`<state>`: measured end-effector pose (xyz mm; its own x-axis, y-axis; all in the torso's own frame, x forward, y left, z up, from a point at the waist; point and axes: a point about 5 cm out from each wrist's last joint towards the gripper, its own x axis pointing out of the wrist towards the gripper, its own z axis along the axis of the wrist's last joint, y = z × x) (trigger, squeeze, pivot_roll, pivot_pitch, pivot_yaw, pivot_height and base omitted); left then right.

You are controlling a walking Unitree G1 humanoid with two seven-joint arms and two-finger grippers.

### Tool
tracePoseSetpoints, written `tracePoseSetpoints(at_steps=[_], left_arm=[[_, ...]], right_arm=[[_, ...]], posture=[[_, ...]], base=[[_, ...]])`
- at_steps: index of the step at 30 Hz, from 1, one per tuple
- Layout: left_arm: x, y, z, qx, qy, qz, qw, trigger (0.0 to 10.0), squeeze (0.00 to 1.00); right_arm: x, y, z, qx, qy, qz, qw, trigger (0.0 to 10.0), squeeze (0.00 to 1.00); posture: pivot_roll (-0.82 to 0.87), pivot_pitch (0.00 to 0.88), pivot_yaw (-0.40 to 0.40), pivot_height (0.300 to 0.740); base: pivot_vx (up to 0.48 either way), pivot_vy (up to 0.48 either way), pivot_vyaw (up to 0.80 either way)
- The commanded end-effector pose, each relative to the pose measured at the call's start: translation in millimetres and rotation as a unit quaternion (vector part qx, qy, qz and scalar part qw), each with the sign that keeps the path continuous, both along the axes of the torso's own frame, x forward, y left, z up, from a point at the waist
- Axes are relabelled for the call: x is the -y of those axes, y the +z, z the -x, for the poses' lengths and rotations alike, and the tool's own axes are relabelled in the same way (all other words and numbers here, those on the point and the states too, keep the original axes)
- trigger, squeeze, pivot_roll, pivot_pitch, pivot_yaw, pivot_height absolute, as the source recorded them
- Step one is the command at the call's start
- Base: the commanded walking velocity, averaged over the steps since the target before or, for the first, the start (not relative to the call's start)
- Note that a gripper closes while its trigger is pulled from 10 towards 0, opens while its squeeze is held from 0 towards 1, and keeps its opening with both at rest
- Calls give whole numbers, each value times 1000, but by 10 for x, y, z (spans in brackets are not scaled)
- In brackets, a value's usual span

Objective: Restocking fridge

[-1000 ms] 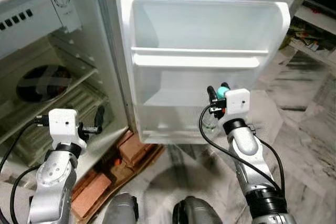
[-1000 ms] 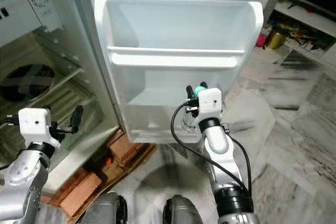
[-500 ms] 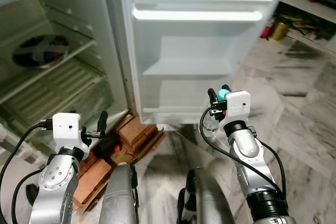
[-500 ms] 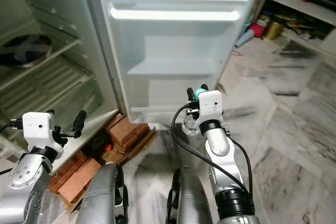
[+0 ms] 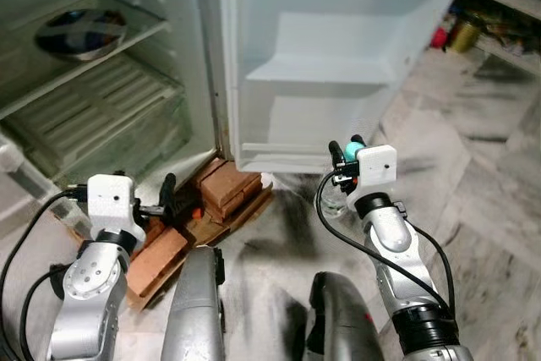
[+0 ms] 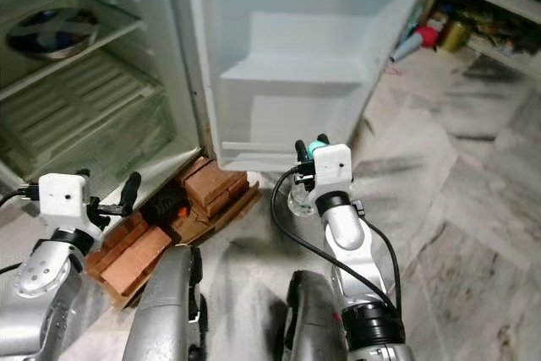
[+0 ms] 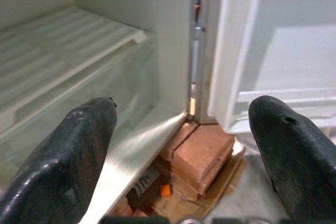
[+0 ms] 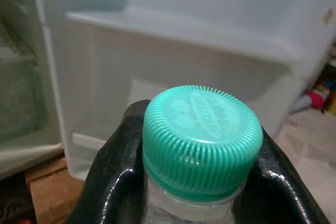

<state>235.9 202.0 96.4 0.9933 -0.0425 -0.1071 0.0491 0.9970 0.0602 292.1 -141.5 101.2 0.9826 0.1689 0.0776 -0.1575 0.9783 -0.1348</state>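
right hand [image 5: 345, 151]: fingers pinched on the neck of a clear bottle [image 8: 195, 145] just under its teal cap [image 8: 202, 132], held upright in front of the open fridge door [image 5: 338, 57], low down near its bottom edge
left hand [image 7: 184, 145]: fingers spread wide, nothing between them, hovering in front of the fridge body by the hinge side
fridge [image 5: 101, 65]: open, one plate [image 5: 80, 31] on an upper shelf, ribbed plastic shelf below bare; door shelf [image 5: 325, 73] bare too
under fridge: bricks [image 5: 224, 196] on cardboard (propping it up, by the look of it)
step: likely carrying the bottle to a door shelf, not placed yet
risk 1: bottle sits well below the door shelf, so a flat push forward would hit the door panel or lip
risk 2: grip is at the neck only, body could swing and slip if it bumps
risk 3: feet close to the bricks, a step could knock them
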Motion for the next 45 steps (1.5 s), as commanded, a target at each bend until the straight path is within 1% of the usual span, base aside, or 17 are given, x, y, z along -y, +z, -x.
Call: tracePoseSetpoints(at_steps=[1,9,18,24,31,36,45], left_arm=[[11,27,3,7,-6,-2,1000,10000,0],[28,33,-32,10,-10,-1,1000,10000,0],[46,29,-35,10,-12,2,1000,10000,0],[53,29,-38,11,-11,6,1000,10000,0],[57,26,-40,11,-11,6,1000,10000,0],[55,23,-44,11,-9,3,1000,10000,0],[53,21,-43,10,-12,3,1000,10000,0]], right_arm=[[34,68,-20,17,-7,1,1000,10000,0],[30,76,-31,19,-7,4,1000,10000,0],[31,74,-39,19,-6,6,1000,10000,0],[-27,68,-31,18,6,5,1000,10000,0],[-46,71,-24,18,16,9,1000,10000,0],[-111,76,2,21,41,11,999,10000,0],[-143,75,17,23,52,12,998,10000,0]], posture=[[87,138,-55,626],[86,141,-53,626],[87,143,-56,626],[87,144,-59,626],[85,144,-60,626],[84,145,-59,626],[86,147,-57,626]], base=[[311,0,0],[322,0,0],[330,0,0],[328,0,0],[301,0,0],[243,0,0],[246,0,44]])
